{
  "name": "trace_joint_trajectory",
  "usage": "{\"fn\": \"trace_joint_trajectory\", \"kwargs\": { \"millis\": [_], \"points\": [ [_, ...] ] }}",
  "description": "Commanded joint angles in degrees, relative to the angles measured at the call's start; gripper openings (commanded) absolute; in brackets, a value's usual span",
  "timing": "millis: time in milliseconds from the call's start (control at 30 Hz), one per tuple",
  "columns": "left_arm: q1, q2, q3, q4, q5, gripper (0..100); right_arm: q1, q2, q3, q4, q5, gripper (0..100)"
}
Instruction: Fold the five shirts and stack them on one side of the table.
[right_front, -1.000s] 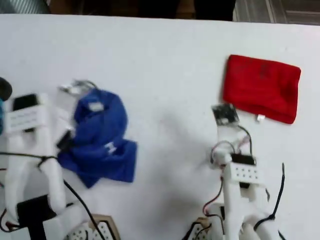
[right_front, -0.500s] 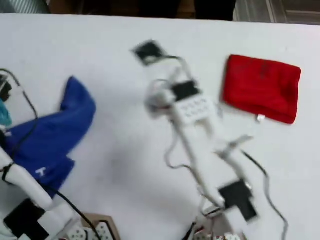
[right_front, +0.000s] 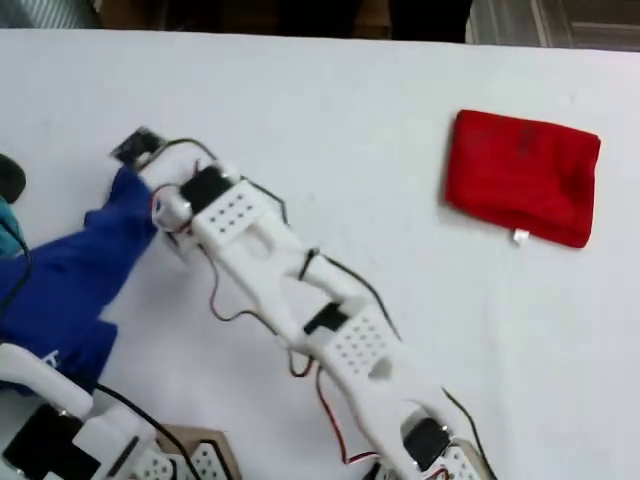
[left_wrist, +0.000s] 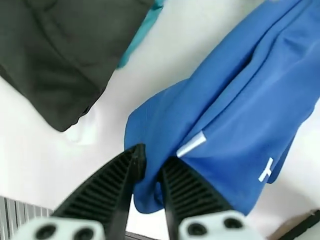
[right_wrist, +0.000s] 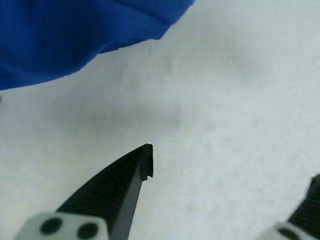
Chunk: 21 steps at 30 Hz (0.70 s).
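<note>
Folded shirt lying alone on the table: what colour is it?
The shirt is red; high view.

High view overhead — wrist views close, downward (all share blue shirt (right_front: 78, 272)).

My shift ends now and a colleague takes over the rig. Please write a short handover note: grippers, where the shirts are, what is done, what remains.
Left gripper: shut on an edge of the blue shirt, at the table's left side.
Right gripper: open and empty, low over the bare table beside the blue shirt; its arm stretches across from the right.
Red shirt: folded, lying at the far right.
Dark garment and teal garment: beside the blue shirt; I cannot tell whether they are folded.
Done: the red shirt is folded.
Left: fold the blue shirt, handle the others, build the stack.
</note>
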Motion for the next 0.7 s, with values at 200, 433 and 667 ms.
{"fn": "trace_joint_trajectory", "kwargs": {
  "millis": [200,433,667],
  "points": [
    [-7.65,-1.85,-2.42,-1.23,-5.54,24,-5.93,11.38,-22.59,6.46,-0.35,48.6],
    [-11.87,-2.2,-8.04,-6.33,2.46,29,-8.31,12.44,-26.37,5.93,-0.35,48.6],
    [-20.4,-1.85,-11.21,-13.63,12.4,28,-12.97,13.05,-27.6,1.63,-0.26,48.6]
  ]
}}
